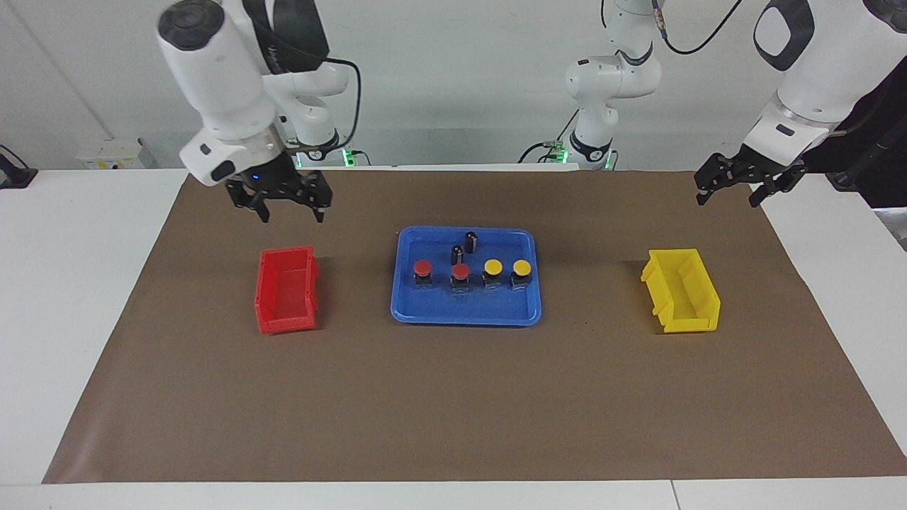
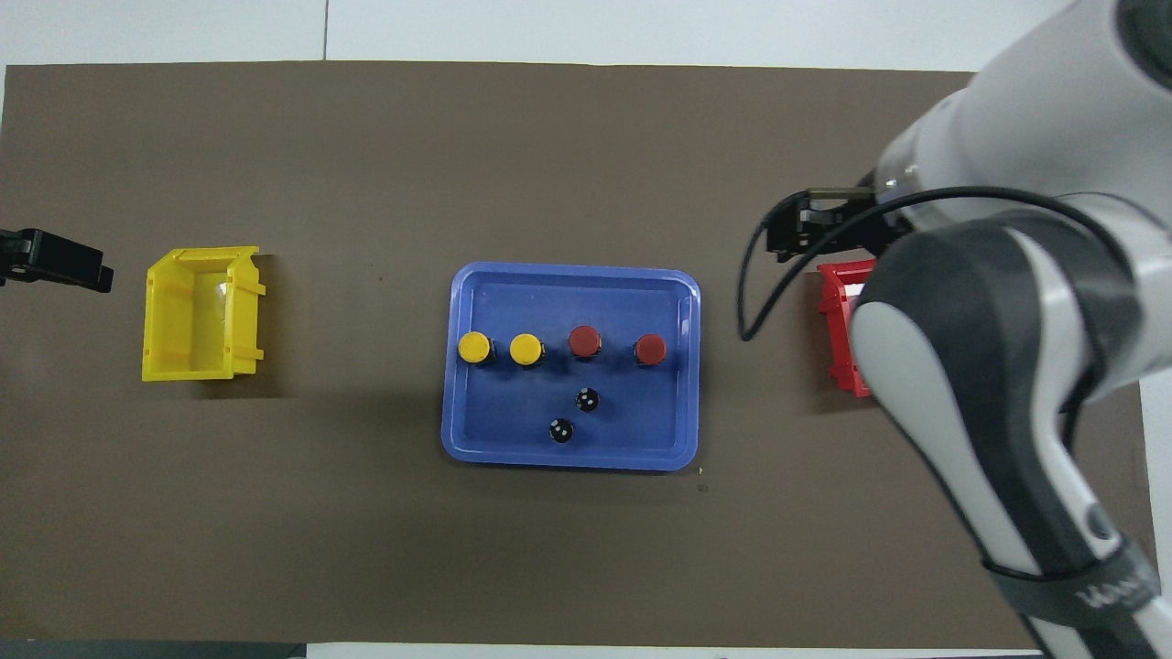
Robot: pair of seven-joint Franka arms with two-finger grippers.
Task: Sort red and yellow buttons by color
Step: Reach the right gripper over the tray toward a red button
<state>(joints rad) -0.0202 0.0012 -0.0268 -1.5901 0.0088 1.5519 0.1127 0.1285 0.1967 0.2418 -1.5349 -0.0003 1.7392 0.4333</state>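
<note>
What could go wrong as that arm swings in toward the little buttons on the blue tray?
The buttons stand close in one row, so the open right gripper might knock a neighbour over. Two dark cylinders stand just beside them on the blue tray and could be bumped. From overhead, the arm hides much of the red bin.

We see a blue tray [image 1: 404, 312] holding two red buttons [image 1: 423, 267] and two yellow buttons [image 1: 493, 267], each cap on a black base, plus two dark cylinders [image 1: 470, 241] whose black tops carry small white dots in the overhead view. A red bin [image 1: 285, 290] and a yellow bin [image 1: 682, 290] sit on a brown mat [image 1: 453, 411] over a white table [image 1: 71, 283]. Our arms are white with black grippers.
</note>
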